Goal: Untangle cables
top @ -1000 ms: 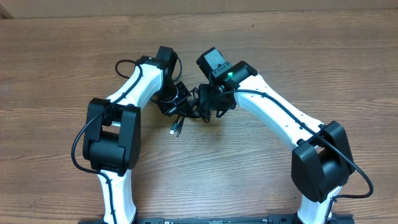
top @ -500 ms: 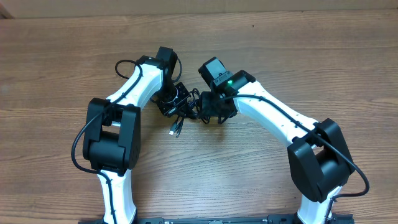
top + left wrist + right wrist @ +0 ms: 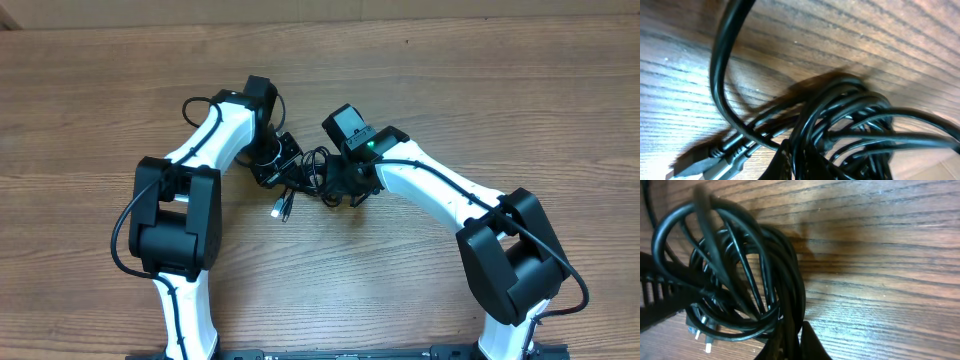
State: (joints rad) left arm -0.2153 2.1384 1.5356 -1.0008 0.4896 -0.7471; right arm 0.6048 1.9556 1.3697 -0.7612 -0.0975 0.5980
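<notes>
The cables (image 3: pixel 305 172) lie as a tangled black bunch on the wooden table between my two arms, with two plug ends (image 3: pixel 282 208) trailing toward the front. My left gripper (image 3: pixel 274 162) is shut on the bunch's left side. In the left wrist view the cables (image 3: pixel 840 120) fill much of the lower frame, the plug ends (image 3: pixel 702 161) lie at bottom left, and the left gripper (image 3: pixel 792 167) pinches strands at the bottom edge. My right gripper (image 3: pixel 334 186) is shut on the right side. In the right wrist view the cables (image 3: pixel 740 275) loop above the right gripper (image 3: pixel 794 342), whose fingers (image 3: pixel 812 345) clamp several strands.
A pronged plug (image 3: pixel 700 332) pokes out under the loops in the right wrist view. The left arm's own thick black wire (image 3: pixel 195 103) curls beside its forearm. Bare wood table (image 3: pixel 450 90) lies all around the bunch.
My right gripper lowered and closed on strands at the bunch's right side, and its arm shifted slightly forward. The left arm edged a little left, still clamped.
</notes>
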